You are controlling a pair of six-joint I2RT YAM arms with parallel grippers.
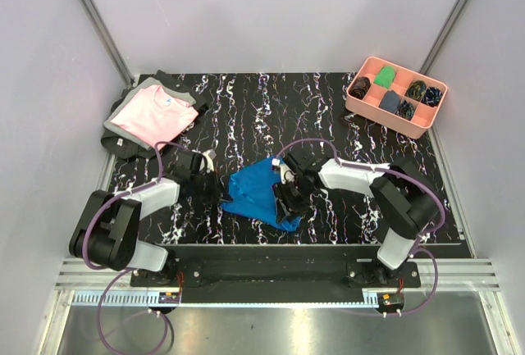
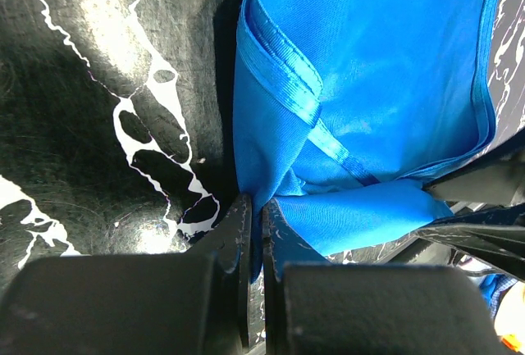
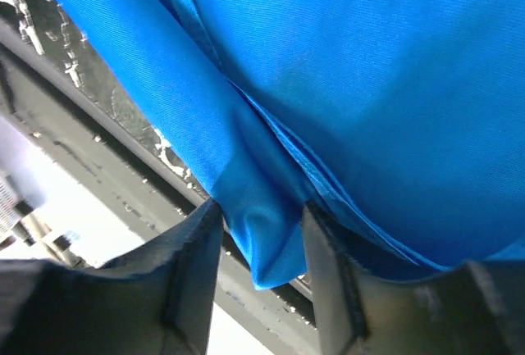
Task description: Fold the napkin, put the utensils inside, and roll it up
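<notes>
The napkin point(image 1: 258, 193) lies bunched near the middle of the black marbled table point(image 1: 262, 109), a little toward the near edge and between the two arms. It is already doubled over: the left wrist view shows layered hems stacked along one side, with a stitched band crossing the top layer.

The left gripper point(image 2: 254, 228) has its fingers drawn almost together on a thin pinch of the cloth's left edge. Satin is slippery, so a tight bite low on the hem is probably what stops it sliding out.

The right gripper point(image 3: 262, 236) works the opposite, near-right corner. Its fingers stand further apart, with a thick fold of blue between them, so it appears to be open around that bundle (the fingertips themselves are in view). That corner hangs close to the table's front rail.

Only the left gripper holds the cloth; holding the opposite side too would let the arms tension the fabric and lay one half squarely over the other. The folding step therefore looks to be under way rather than finished.

No utensils can be seen in any view, so they are either hidden or out of frame.

Well apart from the work, a pink shirt point(image 1: 154, 116) sits at the far left, and a salmon tray point(image 1: 381, 119) of small cloth bundles sits at the far right.
</notes>
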